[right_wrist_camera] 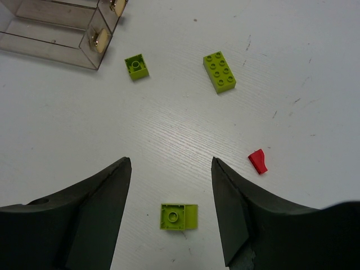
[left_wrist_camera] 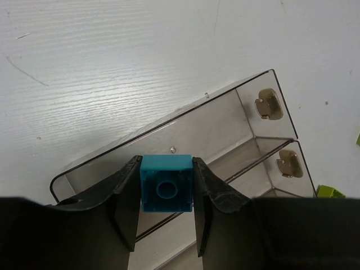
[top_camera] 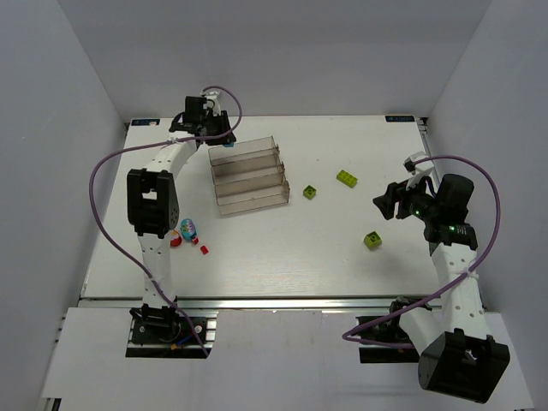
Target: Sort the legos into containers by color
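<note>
While the cyan-blue brick (left_wrist_camera: pixel 166 188) is clamped between the two fingers of the left end effector (left_wrist_camera: pixel 166 169), it is held above the rack of containers (left_wrist_camera: pixel 225 121), over the long wall of one clear trough. In the top view, with 12 o'clock taken as the far edge of the tabletop (top_camera: pixel 282 257), the left end effector (top_camera: pixel 208 120) is located at 11 o'clock of the rack of containers (top_camera: pixel 248 175), at its far left corner.

The fingers of the right end effector (right_wrist_camera: pixel 170 163) are spread wide apart above the tabletop. A lime-green square brick (right_wrist_camera: pixel 178 216) is seen on the tabletop in the gap between them, and no finger touches it. In the top view this brick (top_camera: pixel 372 241) lies at 7 o'clock of the right end effector (top_camera: pixel 387 204).

A small lime-green brick (top_camera: pixel 309 191) lies just beside the rack at 3 o'clock. A long lime-green brick (top_camera: pixel 347 177) lies farther out at 3 o'clock. A red brick (right_wrist_camera: pixel 258 161) is seen in the right wrist view. Small red pieces (top_camera: pixel 204 249) lie at 7 o'clock of the rack, beside the left arm.
</note>
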Motion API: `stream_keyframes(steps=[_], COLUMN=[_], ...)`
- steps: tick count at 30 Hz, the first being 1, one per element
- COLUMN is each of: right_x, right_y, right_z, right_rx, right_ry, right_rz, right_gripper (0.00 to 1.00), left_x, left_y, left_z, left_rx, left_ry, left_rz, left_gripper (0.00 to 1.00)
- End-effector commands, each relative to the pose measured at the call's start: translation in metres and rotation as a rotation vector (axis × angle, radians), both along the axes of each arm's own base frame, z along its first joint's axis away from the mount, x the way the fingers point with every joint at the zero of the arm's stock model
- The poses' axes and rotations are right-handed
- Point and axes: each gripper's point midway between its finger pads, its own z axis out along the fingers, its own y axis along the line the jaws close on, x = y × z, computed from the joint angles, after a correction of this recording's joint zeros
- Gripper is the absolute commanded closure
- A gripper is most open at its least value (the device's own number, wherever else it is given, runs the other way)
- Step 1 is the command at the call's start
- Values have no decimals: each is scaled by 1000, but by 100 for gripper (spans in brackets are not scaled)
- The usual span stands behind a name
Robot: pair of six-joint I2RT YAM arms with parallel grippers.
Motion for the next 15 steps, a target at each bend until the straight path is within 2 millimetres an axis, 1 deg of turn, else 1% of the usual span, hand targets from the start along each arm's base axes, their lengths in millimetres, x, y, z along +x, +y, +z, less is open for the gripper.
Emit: stream_keyframes(steps=[1,2,3,8,10,11,15], right_x=[3,4,3,3,4,3,3], right_y=[2,2,2,3,2,3,3], right_z=[20,21,21,21,21,22,20], right_rx=[5,3,3,4,4,4,5], right_ry=[-52,-56,-56,-55,-55,-56,-50], right_rz=[10,11,11,14,10,14,14], right_gripper=[35,35,35,35,35,35,35], left_x=[-4,-7,-6,-2,-1,0,1], left_y=[-6,-9,-7,1,-3,-3,-3], left_z=[14,11,9,5,8,6,11], left_rx=[32,38,49,75,77,80,78], left_ry=[-27,-21,-20,-12,-14,-10,-17], left_rz=[-15,-18,-9,39,40,42,47], left_gripper=[73,72,70,55,54,53,38])
